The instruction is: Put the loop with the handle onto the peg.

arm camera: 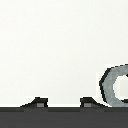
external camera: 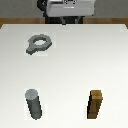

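Nothing done yet: the loop with the handle [external camera: 39, 43] lies on the counter [external camera: 75, 60], far from the peg [external camera: 34, 104]; my hand [arm camera: 63, 103] is spread, empty.

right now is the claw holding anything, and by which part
Nothing is held. The loop with the handle lies flat on the table, apart from the claw.

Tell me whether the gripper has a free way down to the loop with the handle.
Probably yes: the loop with the handle lies flat on the table, nothing on or beside it, well apart from the peg and the brown block.
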Available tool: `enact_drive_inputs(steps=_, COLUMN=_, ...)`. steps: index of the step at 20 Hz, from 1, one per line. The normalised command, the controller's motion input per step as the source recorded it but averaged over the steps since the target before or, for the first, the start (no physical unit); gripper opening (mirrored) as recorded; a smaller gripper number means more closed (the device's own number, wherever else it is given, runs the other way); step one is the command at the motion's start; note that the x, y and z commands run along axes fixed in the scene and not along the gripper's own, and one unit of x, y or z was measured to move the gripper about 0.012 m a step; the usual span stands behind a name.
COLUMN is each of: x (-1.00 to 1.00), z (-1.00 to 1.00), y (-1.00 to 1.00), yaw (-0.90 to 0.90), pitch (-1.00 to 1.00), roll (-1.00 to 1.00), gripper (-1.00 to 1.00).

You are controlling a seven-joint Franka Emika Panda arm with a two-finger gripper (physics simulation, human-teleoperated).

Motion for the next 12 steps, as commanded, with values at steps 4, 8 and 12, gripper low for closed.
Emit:
enact_drive_inputs(steps=4, x=0.00, z=0.00, y=0.00, yaw=0.00, pitch=0.00, roll=0.00, gripper=1.00)
enact_drive_inputs(steps=8, x=0.00, z=0.00, y=-0.25, yaw=0.00, pitch=0.00, roll=0.00, gripper=1.00)
enact_drive_inputs(steps=12, x=0.00, z=0.00, y=-1.00, yaw=0.00, pitch=0.00, roll=0.00, gripper=1.00)
